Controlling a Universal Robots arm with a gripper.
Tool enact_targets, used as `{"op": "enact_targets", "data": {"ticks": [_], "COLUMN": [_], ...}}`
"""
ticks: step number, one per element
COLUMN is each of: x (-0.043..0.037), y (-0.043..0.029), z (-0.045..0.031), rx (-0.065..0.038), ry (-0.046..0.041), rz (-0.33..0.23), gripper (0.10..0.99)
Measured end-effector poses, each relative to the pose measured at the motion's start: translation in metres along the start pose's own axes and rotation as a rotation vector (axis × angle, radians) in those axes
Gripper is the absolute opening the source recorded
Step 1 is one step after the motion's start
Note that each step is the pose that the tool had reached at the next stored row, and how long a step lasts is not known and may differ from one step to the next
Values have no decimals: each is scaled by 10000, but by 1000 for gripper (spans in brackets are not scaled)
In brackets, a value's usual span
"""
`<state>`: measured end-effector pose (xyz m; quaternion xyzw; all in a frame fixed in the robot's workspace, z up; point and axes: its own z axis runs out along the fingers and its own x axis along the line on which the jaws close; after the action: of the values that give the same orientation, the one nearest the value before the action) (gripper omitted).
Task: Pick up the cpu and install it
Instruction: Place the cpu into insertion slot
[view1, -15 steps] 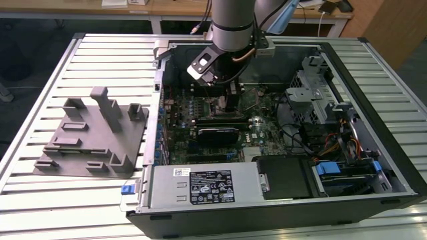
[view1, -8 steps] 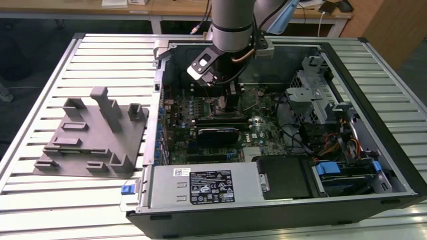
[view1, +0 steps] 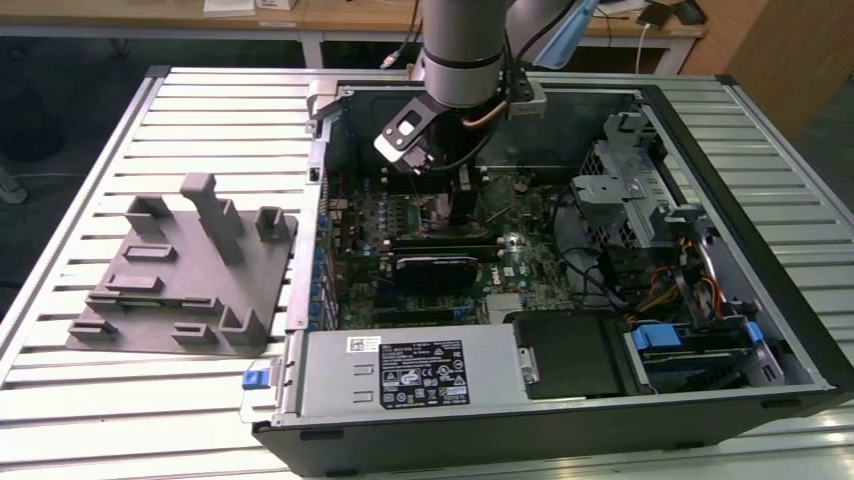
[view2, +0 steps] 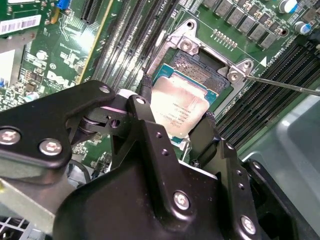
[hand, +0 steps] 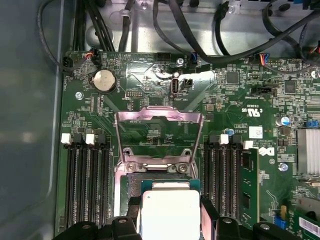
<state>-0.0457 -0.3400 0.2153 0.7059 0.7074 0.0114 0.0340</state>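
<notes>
The gripper (view2: 175, 114) is low inside the open computer case (view1: 787, 330) lying on the table (view1: 200, 110), and its fingers (hand: 207, 214) are clamped on two opposite edges of the cpu (view2: 181, 106). The cpu, silver top up, is at the open socket (view2: 200, 67) of the green motherboard (hand: 235, 100), just beside the raised load plate (hand: 159, 117). I cannot tell if it already sits in the socket.

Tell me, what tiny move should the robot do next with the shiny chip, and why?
Probably ease the cpu straight down a little. The jaws pinch its two sides, it sits over the open socket with the plate flipped up, and I cannot tell if it is seated yet.
</notes>
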Motion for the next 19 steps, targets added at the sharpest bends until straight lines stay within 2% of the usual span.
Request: {"op": "enact_targets", "data": {"ticks": [19], "x": [54], "y": [-6], "z": [94], "rx": [4], "ry": [42], "rz": [2], "gripper": [545]}}
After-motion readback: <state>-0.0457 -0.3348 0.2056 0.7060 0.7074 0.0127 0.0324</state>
